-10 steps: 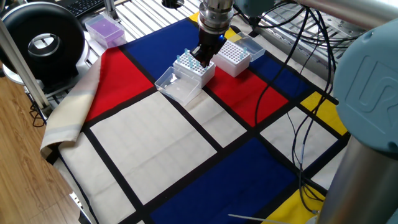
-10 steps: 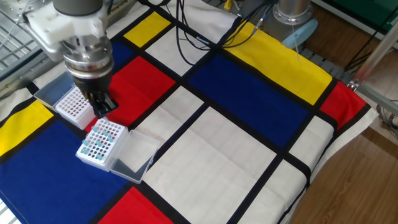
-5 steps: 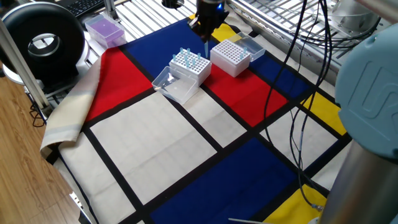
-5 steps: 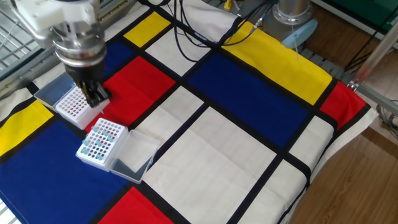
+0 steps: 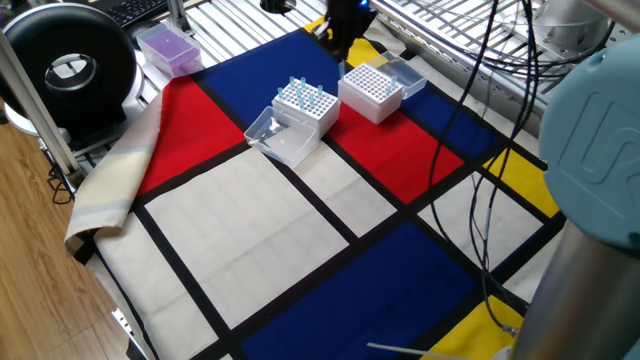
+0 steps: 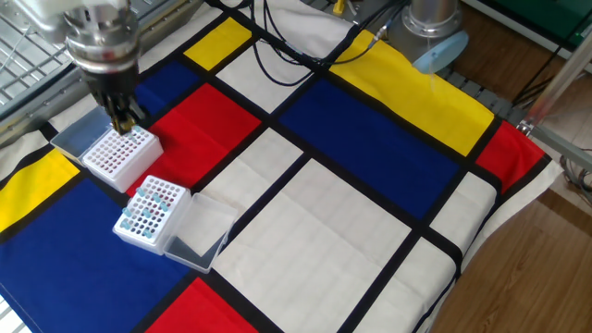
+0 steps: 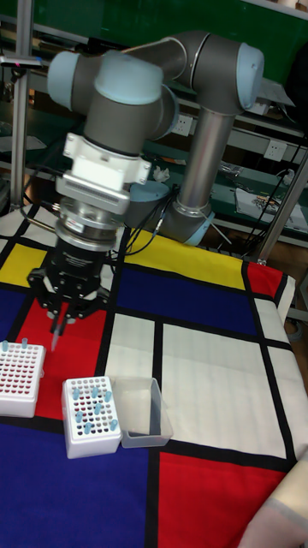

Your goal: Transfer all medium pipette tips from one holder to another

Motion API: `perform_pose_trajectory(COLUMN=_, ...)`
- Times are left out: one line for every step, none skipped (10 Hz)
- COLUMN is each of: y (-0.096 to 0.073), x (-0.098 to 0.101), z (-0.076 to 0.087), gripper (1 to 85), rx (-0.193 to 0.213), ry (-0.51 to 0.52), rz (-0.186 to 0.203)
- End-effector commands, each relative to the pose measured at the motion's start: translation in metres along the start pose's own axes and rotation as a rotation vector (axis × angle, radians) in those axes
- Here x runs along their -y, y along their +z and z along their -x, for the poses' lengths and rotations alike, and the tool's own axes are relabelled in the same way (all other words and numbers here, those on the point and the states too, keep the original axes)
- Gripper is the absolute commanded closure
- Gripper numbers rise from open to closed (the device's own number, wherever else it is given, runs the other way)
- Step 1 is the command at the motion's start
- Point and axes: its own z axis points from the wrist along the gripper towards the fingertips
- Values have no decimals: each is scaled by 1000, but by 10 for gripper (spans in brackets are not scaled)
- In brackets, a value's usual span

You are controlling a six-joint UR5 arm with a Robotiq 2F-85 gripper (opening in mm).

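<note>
Two white perforated holders stand side by side on the checked cloth. The source holder [image 5: 305, 104] [image 6: 152, 212] [image 7: 91, 416] has several pale-blue medium pipette tips [image 7: 89, 402] standing in it. The other holder [image 5: 370, 90] [image 6: 118, 154] [image 7: 19, 378] shows two tips [image 7: 26, 347] at its far edge. My gripper [image 7: 58, 322] [image 6: 122, 117] [image 5: 338, 34] hangs above the gap between the two holders, shut on one tip [image 7: 54, 340] that points straight down. In one fixed view the gripper is mostly cut off by the top edge.
A clear open lid [image 5: 279, 139] [image 6: 198, 237] [image 7: 142, 412] lies against the source holder, and another lid [image 5: 406, 72] [image 6: 74, 139] beside the second. A purple box [image 5: 168, 47] and a black round device [image 5: 70, 62] sit off the cloth. Cables [image 5: 482, 190] trail across it.
The gripper has lifted off the source holder with a tip and is moving across towards the other holder.
</note>
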Motion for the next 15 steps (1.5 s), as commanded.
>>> perform_pose_trajectory(y=9, x=29, z=-11, gripper=840, rx=24, ry=-28, rz=10)
perform_pose_trajectory(y=12, x=34, z=-15, gripper=840, rx=24, ry=-29, rz=8)
perform_pose_trajectory(y=14, x=36, z=-18, gripper=840, rx=24, ry=-25, rz=10)
perform_pose_trajectory(y=18, x=35, z=-20, gripper=840, rx=26, ry=-4, rz=19)
perform_pose_trajectory(y=20, x=34, z=-23, gripper=840, rx=24, ry=9, rz=28)
perform_pose_trajectory(y=21, x=32, z=-24, gripper=840, rx=23, ry=19, rz=30)
perform_pose_trajectory(y=22, x=29, z=-25, gripper=840, rx=27, ry=25, rz=27)
perform_pose_trajectory(y=23, x=25, z=-26, gripper=840, rx=31, ry=35, rz=25)
perform_pose_trajectory(y=24, x=23, z=-27, gripper=840, rx=35, ry=42, rz=20)
perform_pose_trajectory(y=24, x=21, z=-27, gripper=840, rx=36, ry=45, rz=21)
perform_pose_trajectory(y=24, x=21, z=-27, gripper=840, rx=36, ry=45, rz=21)
perform_pose_trajectory(y=24, x=20, z=-28, gripper=840, rx=36, ry=48, rz=22)
perform_pose_trajectory(y=25, x=19, z=-28, gripper=840, rx=40, ry=49, rz=25)
perform_pose_trajectory(y=26, x=19, z=-28, gripper=840, rx=45, ry=51, rz=29)
perform_pose_trajectory(y=26, x=18, z=-29, gripper=840, rx=48, ry=52, rz=29)
